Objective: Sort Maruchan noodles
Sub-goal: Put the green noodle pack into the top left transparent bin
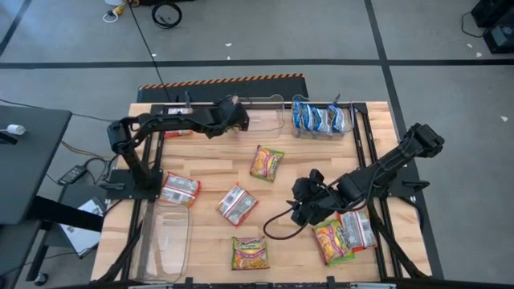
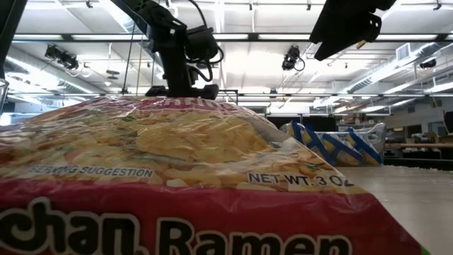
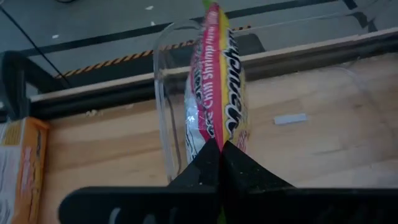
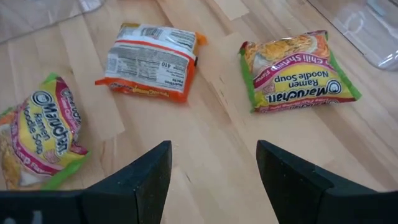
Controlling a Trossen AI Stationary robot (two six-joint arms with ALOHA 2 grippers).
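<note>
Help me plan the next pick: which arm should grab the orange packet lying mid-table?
Right, probably. The right gripper hangs open, empty, well above mid-table, with the orange packet just ahead of its fingers. The left gripper is shut on a lime packet over the clear tub at the far edge.

In the low view, a ramen packet (image 2: pixel 177 177) lying against the lens fills most of the picture; its brand lettering is cut off by the bottom edge, and it hides the table surface and most other packets. Behind it, only the upper parts of the blue-and-white packets (image 2: pixel 333 145) show.

In the left wrist view, the left gripper (image 3: pixel 221 149) covers the lower end of a packet held edge-on (image 3: pixel 214 81), whose print reads only in part. An orange packet (image 3: pixel 22 162) is cut by the frame edge.

In the high view, the left gripper (image 1: pixel 238 118) hides its held packet, and print on the blue-and-white packets (image 1: pixel 320 118) is too small to read.
</note>
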